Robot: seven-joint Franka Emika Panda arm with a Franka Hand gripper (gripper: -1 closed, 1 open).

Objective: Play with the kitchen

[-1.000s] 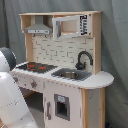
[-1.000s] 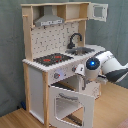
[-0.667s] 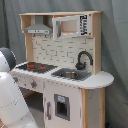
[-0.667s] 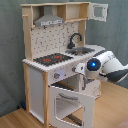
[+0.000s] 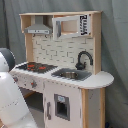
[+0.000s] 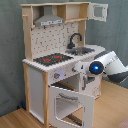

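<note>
While the tall white and light-wood toy kitchen [image 5: 65, 70] stands against a grey curtain [image 5: 115, 45] in both exterior views, its windowed oven door [image 6: 70, 102] hangs swung open in the second exterior view. On its counter [image 5: 97, 80] sit a black-and-red hob [image 5: 34, 66], a sink [image 5: 70, 74] and a curved black tap [image 5: 82, 59]. A grey hood [image 6: 49, 20] hangs above the white pegboard back [image 6: 52, 40]. The white robot arm [image 6: 107, 67], with a blue light, reaches in just beside the open oven; whether the claw is open or closed, I cannot tell
</note>
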